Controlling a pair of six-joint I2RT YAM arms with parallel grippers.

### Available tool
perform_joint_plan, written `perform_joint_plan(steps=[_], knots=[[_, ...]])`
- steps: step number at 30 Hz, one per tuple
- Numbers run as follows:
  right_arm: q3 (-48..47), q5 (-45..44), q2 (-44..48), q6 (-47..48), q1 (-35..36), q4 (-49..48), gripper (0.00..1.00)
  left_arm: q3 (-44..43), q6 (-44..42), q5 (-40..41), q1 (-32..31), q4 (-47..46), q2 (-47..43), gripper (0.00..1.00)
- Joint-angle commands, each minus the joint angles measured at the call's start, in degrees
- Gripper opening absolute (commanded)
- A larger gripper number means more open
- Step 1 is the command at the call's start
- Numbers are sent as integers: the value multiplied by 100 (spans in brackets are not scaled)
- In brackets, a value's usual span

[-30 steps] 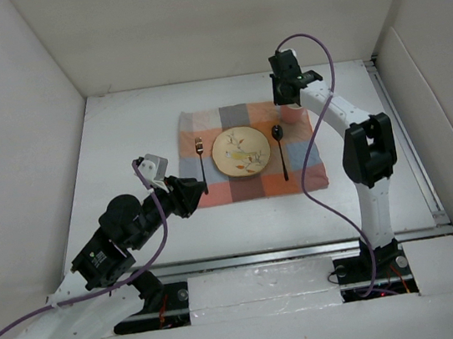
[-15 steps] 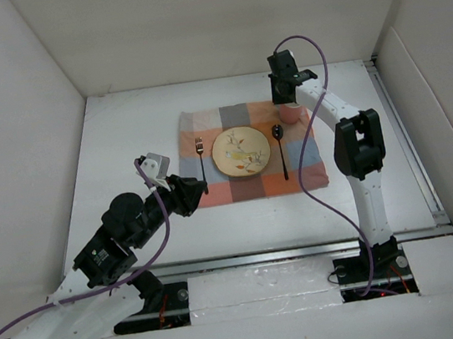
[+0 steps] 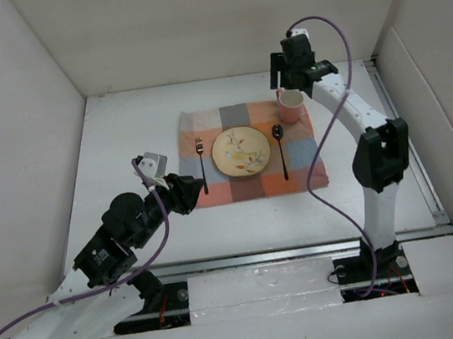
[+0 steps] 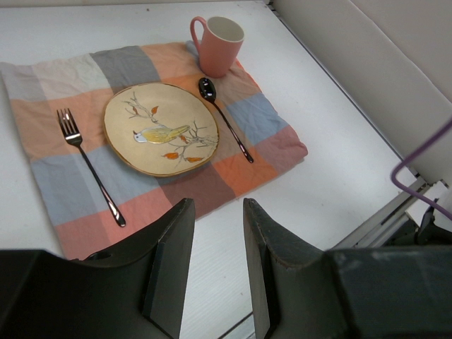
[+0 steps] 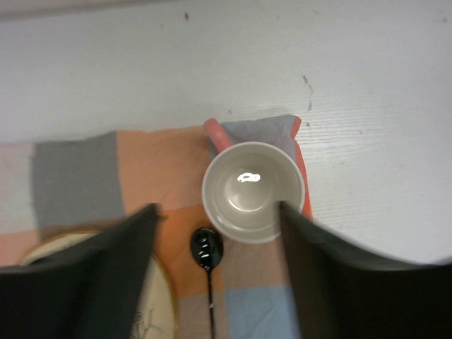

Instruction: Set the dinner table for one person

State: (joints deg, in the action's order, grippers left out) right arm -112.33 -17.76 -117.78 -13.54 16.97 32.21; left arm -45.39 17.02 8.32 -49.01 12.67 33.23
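On the white dinner table point(image 3: 123, 150) lies a checked placemat point(image 3: 212, 190). A bird-patterned plate point(image 3: 241, 151) sits at its middle, a fork point(image 3: 202, 164) to the left and a dark spoon point(image 3: 281, 152) to the right. A pink mug point(image 3: 289, 108) stands upright on the mat's far right corner, just beyond the spoon's bowl. My right gripper point(image 5: 217, 210) hovers open above the mug point(image 5: 253, 191), one finger over the mug's right rim. My left gripper point(image 4: 217, 205) is open and empty over the table by the mat's near left corner, with the plate point(image 4: 161, 128), fork point(image 4: 88, 162) and mug point(image 4: 215, 46) ahead of it.
White walls point(image 3: 30, 96) enclose the table on the left, back and right. A metal rail point(image 3: 305, 249) runs along the near edge by the arm bases. Purple cables point(image 3: 316, 174) loop from both wrists.
My right gripper has opened, let go of the pink mug and lifted away; the mug now stands free on the mat. The left arm has barely moved.
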Motion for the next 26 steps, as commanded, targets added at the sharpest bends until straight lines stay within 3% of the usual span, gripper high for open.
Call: perform_joint_plan(steps=[1,7,9,11,12,14,16,19,24,26], knots=[[394,-290,1331,-44,69,-530,100,-32,65,302,23,-150,-89,31],[2406,-438,3468,89,622,-1163,100,117,205,706,23,-352,-738,44],[3196,-701,4716,-130,781,-1566,100,74,232,855,23,-326,-941,46],[4558,-799,5665,-271,886,-1874,100,-84,302,1310,23,-125,-1073,48],[5015,-878,6626,-394,887,-2172,100,-137,311,1496,23,-46,-1108,49],[6129,-923,7528,-640,817,-2201,100,-295,320,1891,23,174,-1239,51],[6626,-922,8637,-939,756,-2018,100,-409,337,2103,23,332,-1345,52],[7119,-782,9402,-1247,632,-1604,100,-427,372,2235,23,394,-1521,52],[7436,-519,9493,-1415,579,-1419,100,-269,688,2227,23,605,-1609,51],[7428,-509,9388,-1397,579,-1392,100,-208,873,2227,23,640,-1618,59]])
